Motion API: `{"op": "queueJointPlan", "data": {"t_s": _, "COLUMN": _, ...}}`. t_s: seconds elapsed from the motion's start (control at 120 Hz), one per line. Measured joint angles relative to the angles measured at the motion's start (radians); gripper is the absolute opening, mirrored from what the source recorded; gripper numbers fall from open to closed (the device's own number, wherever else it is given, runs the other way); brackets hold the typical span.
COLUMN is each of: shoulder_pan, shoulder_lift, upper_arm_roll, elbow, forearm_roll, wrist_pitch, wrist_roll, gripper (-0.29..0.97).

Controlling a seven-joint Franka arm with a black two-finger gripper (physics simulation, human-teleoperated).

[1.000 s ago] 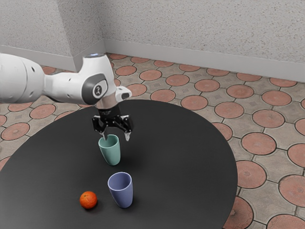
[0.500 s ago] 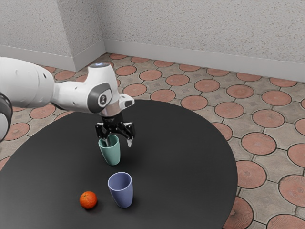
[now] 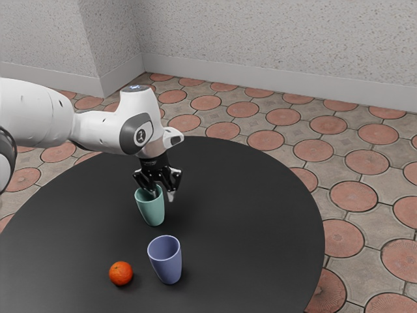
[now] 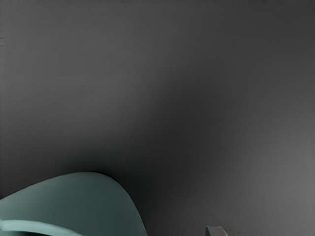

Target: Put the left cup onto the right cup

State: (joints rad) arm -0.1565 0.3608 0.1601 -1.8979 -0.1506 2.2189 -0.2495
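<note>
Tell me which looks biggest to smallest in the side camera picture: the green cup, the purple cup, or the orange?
Tied for largest: green cup and purple cup. They look about alike, and the purple one is nearer the camera, so I won't rank them.
Smallest: orange, clearly.

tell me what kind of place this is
Likely a simulated indoor room corner: a round black table, a terracotta tile floor, and speckled plaster walls with a baseboard.
</note>
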Motion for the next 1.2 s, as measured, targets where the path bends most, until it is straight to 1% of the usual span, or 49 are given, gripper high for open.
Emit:
{"op": "queueJointPlan", "data": {"t_s": 0.2, "shoulder_pan": 0.003, "shoulder_lift": 0.000, "upper_arm_roll": 0.001, "elbow": 0.001, "forearm_roll": 0.005, "wrist_pitch": 0.001, "wrist_roll": 0.002, "gripper": 0.01}}
{"op": "queueJointPlan", "data": {"t_s": 0.367, "shoulder_pan": 0.003, "shoulder_lift": -0.002, "upper_arm_roll": 0.003, "elbow": 0.001, "forearm_roll": 0.009, "wrist_pitch": 0.001, "wrist_roll": 0.001, "gripper": -0.07}}
{"op": "queueJointPlan", "data": {"t_s": 0.625, "shoulder_pan": -0.003, "shoulder_lift": -0.073, "upper_arm_roll": 0.008, "elbow": -0.007, "forearm_roll": 0.016, "wrist_pitch": -0.009, "wrist_roll": -0.001, "gripper": -0.09}}
{"op": "queueJointPlan", "data": {"t_s": 0.85, "shoulder_pan": -0.023, "shoulder_lift": -0.149, "upper_arm_roll": 0.009, "elbow": -0.013, "forearm_roll": 0.027, "wrist_pitch": -0.044, "wrist_roll": -0.007, "gripper": -0.10}}
{"op": "queueJointPlan", "data": {"t_s": 1.017, "shoulder_pan": -0.035, "shoulder_lift": -0.221, "upper_arm_roll": 0.005, "elbow": -0.068, "forearm_roll": 0.034, "wrist_pitch": -0.064, "wrist_roll": -0.010, "gripper": -0.10}}
{"op": "queueJointPlan", "data": {"t_s": 1.2, "shoulder_pan": -0.045, "shoulder_lift": -0.290, "upper_arm_roll": -0.014, "elbow": -0.093, "forearm_roll": 0.037, "wrist_pitch": -0.090, "wrist_roll": -0.014, "gripper": -0.10}}
